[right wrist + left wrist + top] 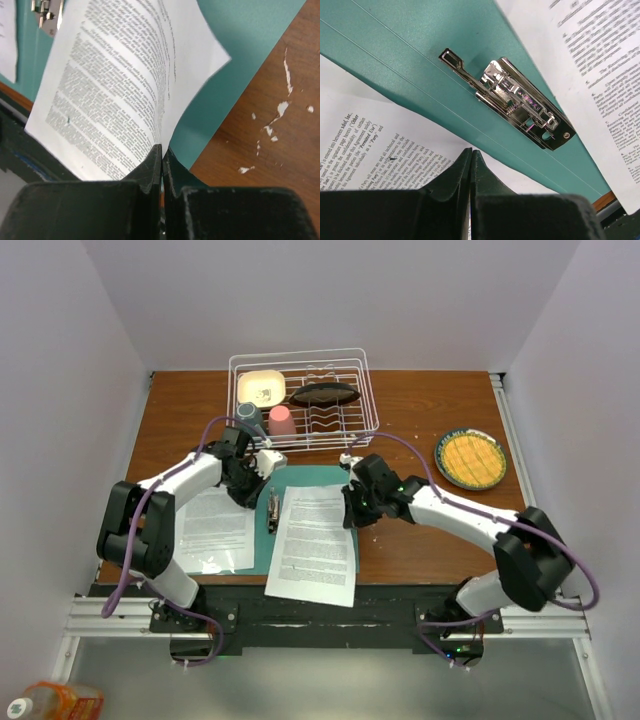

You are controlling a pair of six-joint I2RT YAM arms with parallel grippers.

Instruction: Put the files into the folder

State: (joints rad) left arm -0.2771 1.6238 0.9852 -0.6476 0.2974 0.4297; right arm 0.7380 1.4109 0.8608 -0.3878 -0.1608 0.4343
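The teal folder (310, 477) lies open on the wooden table, its metal clip (272, 510) on the spine between two sets of files. One printed sheet (212, 530) lies over the left flap, and another (315, 545) covers the right flap and overhangs the near table edge. My left gripper (250, 492) is at the left sheet's top right corner. In the left wrist view it (471, 152) is shut on that sheet (360, 145), just below the clip (520, 102). My right gripper (162, 149) is shut on the right sheet's edge (115, 75), which curls up off the folder (250, 45).
A white wire dish rack (300, 400) stands behind the folder with a cream bowl (262, 390), a dark dish (323, 393), a pink cup (282, 420) and a grey cup (248, 418). A plate with a yellow grid (470, 458) sits at the right.
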